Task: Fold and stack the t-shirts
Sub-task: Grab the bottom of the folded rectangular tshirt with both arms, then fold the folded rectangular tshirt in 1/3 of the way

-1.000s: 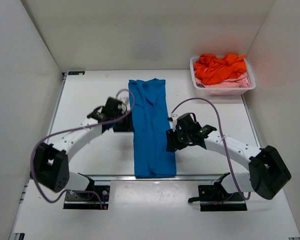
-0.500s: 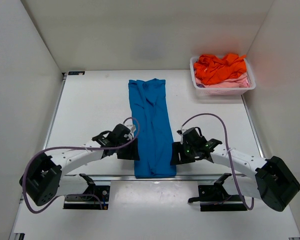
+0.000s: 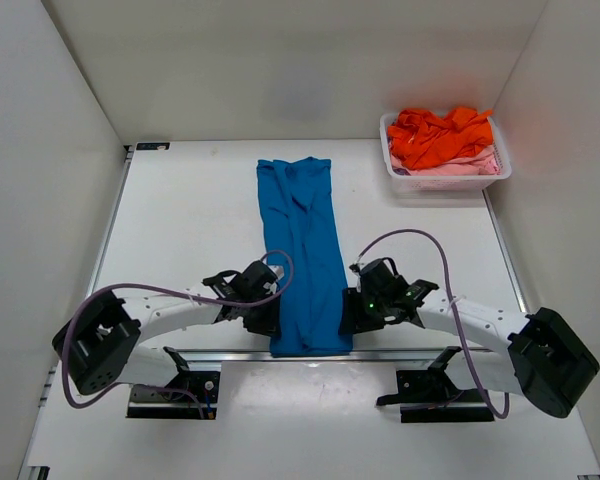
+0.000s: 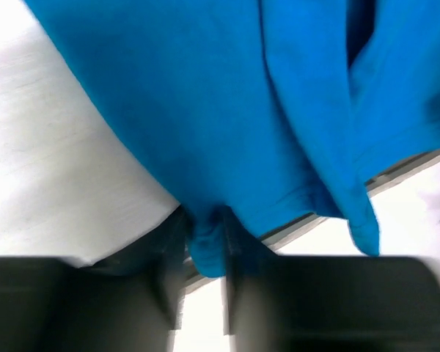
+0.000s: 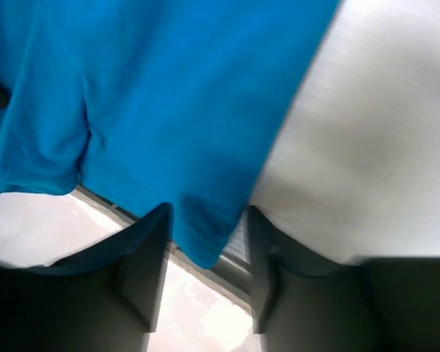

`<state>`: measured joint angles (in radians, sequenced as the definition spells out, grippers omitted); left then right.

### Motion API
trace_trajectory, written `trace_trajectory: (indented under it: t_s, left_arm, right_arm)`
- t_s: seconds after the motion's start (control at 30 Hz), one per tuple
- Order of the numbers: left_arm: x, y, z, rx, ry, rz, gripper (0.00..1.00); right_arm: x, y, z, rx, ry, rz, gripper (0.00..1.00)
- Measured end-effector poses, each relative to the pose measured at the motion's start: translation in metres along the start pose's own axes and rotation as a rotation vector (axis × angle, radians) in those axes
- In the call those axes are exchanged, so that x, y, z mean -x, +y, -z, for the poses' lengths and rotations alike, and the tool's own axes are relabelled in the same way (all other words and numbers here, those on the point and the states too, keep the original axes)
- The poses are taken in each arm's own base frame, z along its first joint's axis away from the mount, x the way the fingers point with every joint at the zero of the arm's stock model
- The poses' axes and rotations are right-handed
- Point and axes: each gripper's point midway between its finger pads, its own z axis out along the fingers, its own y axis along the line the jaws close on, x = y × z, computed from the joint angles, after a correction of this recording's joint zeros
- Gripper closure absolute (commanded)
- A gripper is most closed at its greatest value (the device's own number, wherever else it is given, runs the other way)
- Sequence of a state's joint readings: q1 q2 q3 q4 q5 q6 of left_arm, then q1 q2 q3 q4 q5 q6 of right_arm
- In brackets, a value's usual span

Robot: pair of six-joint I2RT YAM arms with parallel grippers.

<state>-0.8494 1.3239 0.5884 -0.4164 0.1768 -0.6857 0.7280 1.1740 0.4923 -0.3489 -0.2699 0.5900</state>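
Draping limp and light, the blue t-shirt (image 3: 302,255) suits hem-corner grips, lower frame; left gripper (image 4: 204,246) pinches one, right gripper (image 5: 205,253) straddles the other, grip unclear

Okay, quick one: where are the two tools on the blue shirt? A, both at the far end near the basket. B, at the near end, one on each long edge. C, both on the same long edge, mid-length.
B: the left tool and right tool flank the blue shirt at its near end, cloth between each one's jaws.
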Motion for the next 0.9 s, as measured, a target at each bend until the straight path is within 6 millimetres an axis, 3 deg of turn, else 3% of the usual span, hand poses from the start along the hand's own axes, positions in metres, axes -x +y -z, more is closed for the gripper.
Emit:
trace_trajectory:
  t_s: [0.07, 0.13, 0.2, 0.4, 0.67, 0.9]
  left_arm:
    - [-0.003, 0.000, -0.003, 0.004, 0.013, 0.001, 0.95]
    - [-0.006, 0.000, -0.005, 0.004, 0.024, 0.003, 1.00]
    - [-0.008, -0.001, -0.005, -0.005, 0.025, 0.005, 1.00]
    - [-0.016, 0.010, 0.003, -0.015, 0.003, 0.023, 0.96]
    - [-0.026, 0.026, 0.013, -0.021, -0.028, 0.071, 1.00]
    - [-0.017, 0.025, 0.021, -0.024, -0.025, 0.091, 1.00]
  right_arm:
    - [-0.007, 0.005, -0.003, 0.008, 0.016, 0.003, 0.76]
    - [-0.018, 0.008, -0.007, 0.017, 0.041, 0.004, 1.00]
    - [-0.027, 0.010, -0.010, 0.020, 0.068, -0.007, 1.00]
    - [-0.027, 0.014, -0.013, 0.032, 0.083, -0.018, 1.00]
    - [-0.030, 0.015, -0.011, 0.039, 0.102, -0.019, 1.00]
    - [-0.024, 0.021, -0.001, 0.054, 0.130, -0.008, 1.00]
